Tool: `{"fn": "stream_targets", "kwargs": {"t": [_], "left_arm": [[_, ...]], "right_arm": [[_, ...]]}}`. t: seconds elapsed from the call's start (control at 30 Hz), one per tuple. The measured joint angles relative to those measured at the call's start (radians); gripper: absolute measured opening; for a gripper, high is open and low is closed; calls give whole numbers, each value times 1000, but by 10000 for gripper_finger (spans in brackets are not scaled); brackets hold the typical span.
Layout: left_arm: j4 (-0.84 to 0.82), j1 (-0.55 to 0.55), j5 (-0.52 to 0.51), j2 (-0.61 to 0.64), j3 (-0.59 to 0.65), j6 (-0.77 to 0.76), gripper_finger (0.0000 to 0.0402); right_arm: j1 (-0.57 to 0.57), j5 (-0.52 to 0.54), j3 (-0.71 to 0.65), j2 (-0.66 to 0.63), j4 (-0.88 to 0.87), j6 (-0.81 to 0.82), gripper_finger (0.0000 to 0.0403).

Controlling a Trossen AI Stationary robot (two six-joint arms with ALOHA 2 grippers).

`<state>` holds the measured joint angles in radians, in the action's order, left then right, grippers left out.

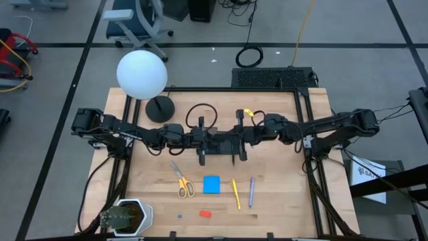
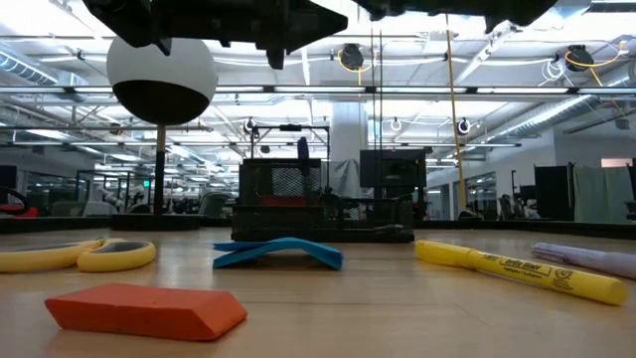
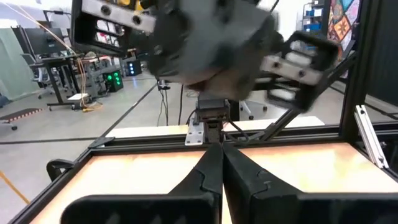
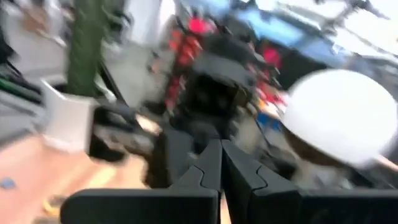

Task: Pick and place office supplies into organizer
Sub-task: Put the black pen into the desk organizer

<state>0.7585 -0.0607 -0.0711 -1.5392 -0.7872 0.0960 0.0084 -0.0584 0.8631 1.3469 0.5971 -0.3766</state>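
The black mesh organizer (image 2: 323, 204) stands mid-table, mostly hidden under the arms in the high view. In front of it lie yellow-handled scissors (image 1: 184, 182), a blue note pad (image 1: 211, 184), a yellow pen (image 1: 235, 193), a purple pen (image 1: 252, 191) and a red eraser (image 1: 205, 213). The low view shows the eraser (image 2: 144, 308) nearest, then the note pad (image 2: 278, 252) and the yellow pen (image 2: 522, 270). My left gripper (image 3: 221, 168) and my right gripper (image 4: 221, 165) are both shut and hold nothing. They point level at each other, tip to tip, in the air above the organizer.
A lamp with a white globe (image 1: 142, 73) and a round black base (image 1: 160, 109) stands at the far left. A black cable loop (image 1: 202, 115) lies behind the arms. A potted plant (image 1: 127, 215) sits at the near left corner. A black frame rims the table.
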Motion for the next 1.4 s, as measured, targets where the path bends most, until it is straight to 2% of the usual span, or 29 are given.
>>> {"fn": "stream_targets", "kwargs": {"t": [0.17,0.37,0.6,0.9,1.2,1.4], "left_arm": [[-15,0,0,0,0,4,19],[-65,0,-4,8,0,34,36],[-139,-3,-8,50,0,41,76],[-343,-14,-27,164,0,30,144],[-478,-55,-49,180,0,104,189],[-500,-77,-89,180,0,157,209]], "right_arm": [[-1,88,0,-98,-213,3,6],[-1,89,0,-146,-415,23,8],[-8,90,0,-145,-470,28,16],[-3,89,0,-144,-596,83,48],[1,84,0,-144,-660,53,85],[26,84,1,-102,-769,-37,108]]}}
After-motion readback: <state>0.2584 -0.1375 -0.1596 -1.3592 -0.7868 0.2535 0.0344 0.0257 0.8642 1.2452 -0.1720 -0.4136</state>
